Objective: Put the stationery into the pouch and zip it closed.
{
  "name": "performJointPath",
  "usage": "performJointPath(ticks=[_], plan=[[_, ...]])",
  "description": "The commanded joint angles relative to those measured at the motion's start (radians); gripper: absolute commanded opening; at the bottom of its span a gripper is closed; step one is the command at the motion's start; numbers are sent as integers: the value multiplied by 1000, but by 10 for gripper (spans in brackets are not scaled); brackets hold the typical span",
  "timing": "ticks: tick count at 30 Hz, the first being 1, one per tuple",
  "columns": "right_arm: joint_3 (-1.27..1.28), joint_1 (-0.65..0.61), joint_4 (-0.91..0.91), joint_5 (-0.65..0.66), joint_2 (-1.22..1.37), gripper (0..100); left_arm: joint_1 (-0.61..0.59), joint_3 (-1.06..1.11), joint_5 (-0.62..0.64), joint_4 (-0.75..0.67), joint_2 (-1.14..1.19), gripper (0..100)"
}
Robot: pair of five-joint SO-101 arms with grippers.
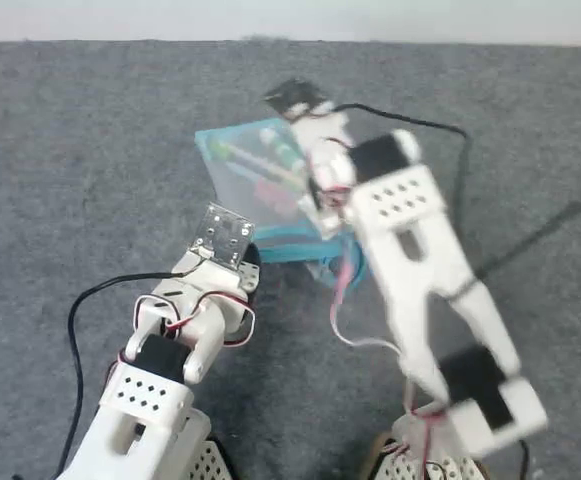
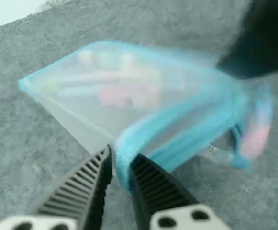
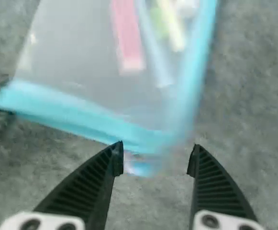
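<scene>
pinching the pouch [image 2: 129,96] by its blue zip band [image 2: 177,129] in the left pincer [image 2: 121,160], pressed together on the fabric with just the folded edge caught inside. spreading out ahead of that pincer as a clear, blue-trimmed sheet, raised at the held end and sagging toward the grey carpet [image 1: 90,130] beyond

moving the right pincer [image 3: 155,151], wide apart and clamped on nothing, straddling a corner of the same pouch where the band ends. one tip touching or just beside the blue edge, the other off to the side over bare carpet. possibly a zip pull sitting between those tips, but too smeared to say for sure

seems already filled: stationery [image 3: 127,38] seen through the clear wall ahead of the right pincer, a pink stick, a greenish-yellow one and something white, all lying inside and well past the band

so judged beyond the loading and into the zipping, with one end anchored and the other not yet gripped. cannot tell how much of the zip is shut. probably left to do: close the right pincer on the slider, draw it along the band against the left pincer's hold, then let go at both ends
</scene>
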Motion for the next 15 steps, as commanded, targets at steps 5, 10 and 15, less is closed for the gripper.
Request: performJointPath(ticks=[5,10,15], plan=[[569,21,-328,26,-486,213,14,-19,-3,2,0,13],[893,35,-521,-3,-602,213,-52,-19,-2,-2,0,13],[1048,48,-742,-144,-604,213,-74,-21,-2,-3,0,13]])
